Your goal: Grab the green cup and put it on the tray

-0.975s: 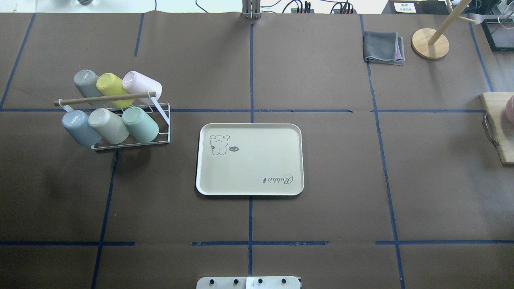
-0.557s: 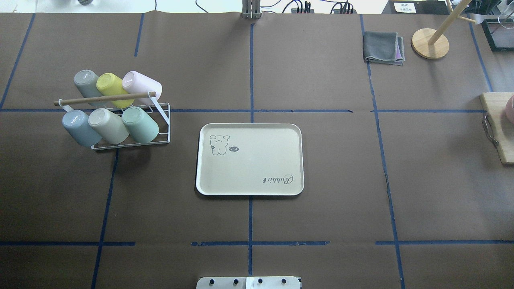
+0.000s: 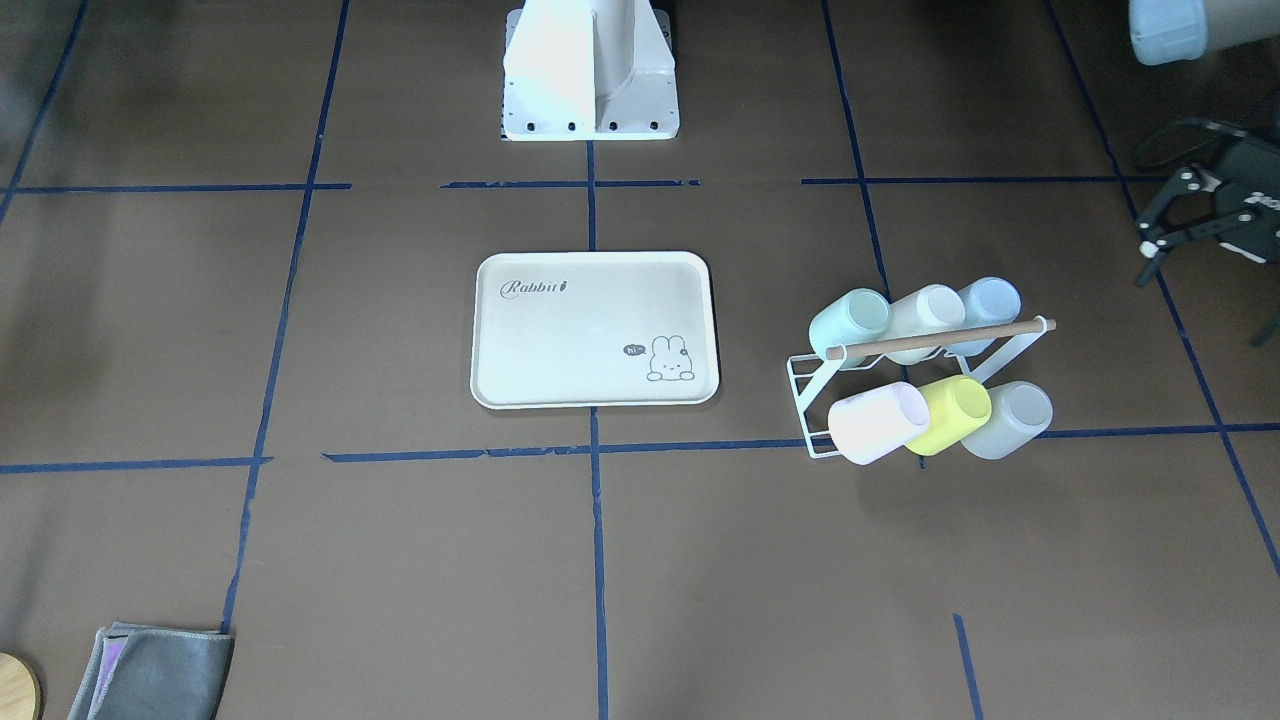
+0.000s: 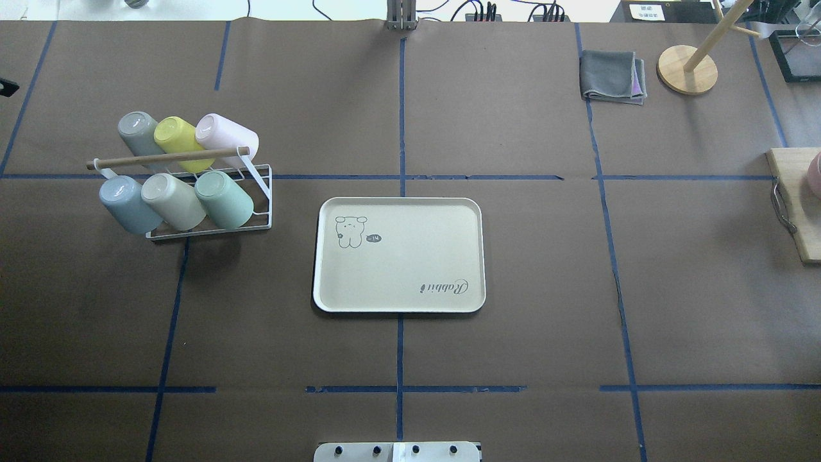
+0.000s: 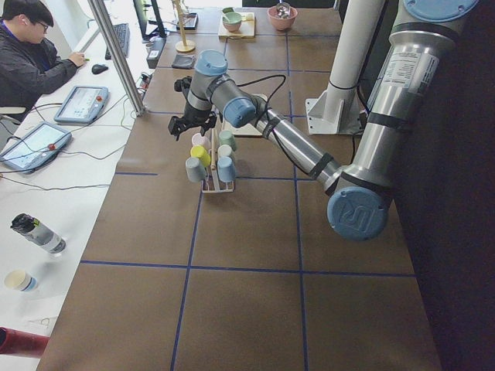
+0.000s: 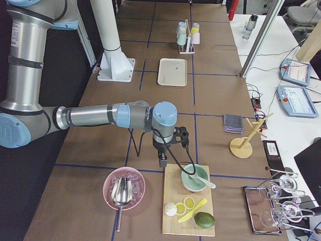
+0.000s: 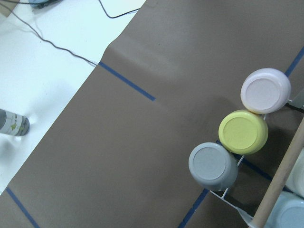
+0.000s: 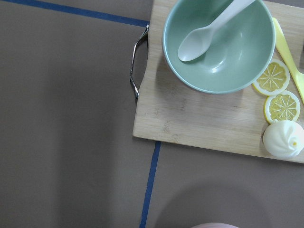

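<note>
The green cup (image 4: 224,200) is seen on the white wire rack (image 4: 254,174), tilted with its bottom up. It sits in the row nearer the robot, at the end closest to the tray (image 4: 397,276). In the same row a cream cup (image 4: 173,201) and a pale blue cup (image 4: 130,205) are held. In the far row a grey cup (image 4: 138,131), a yellow cup (image 4: 178,138) and a pink cup (image 4: 226,135) are lined up. A wooden rod (image 4: 160,158) is laid across the top of the rack. The tray lies flat on the counter (image 4: 513,289), near the rack but apart from it, and its rabbit drawing and script are shown in full.

The left claw (image 5: 188,130) is held in the air off the rack's far outer side, and no cup is touched by it. Its jaws are seen spread apart and nothing is gripped.

The right claw (image 6: 173,150) is held above the counter just beside the handled end of a wooden board (image 6: 173,201). On that board a green bowl (image 8: 223,52) with a white spoon (image 8: 199,40) and lemon slices (image 8: 271,78) are set, and a pink bowl (image 6: 124,188) is placed next to it. This claw is seen open.

A folded grey cloth (image 4: 612,77) and a wooden stand (image 4: 686,69) are seen at the counter's far right.
</note>
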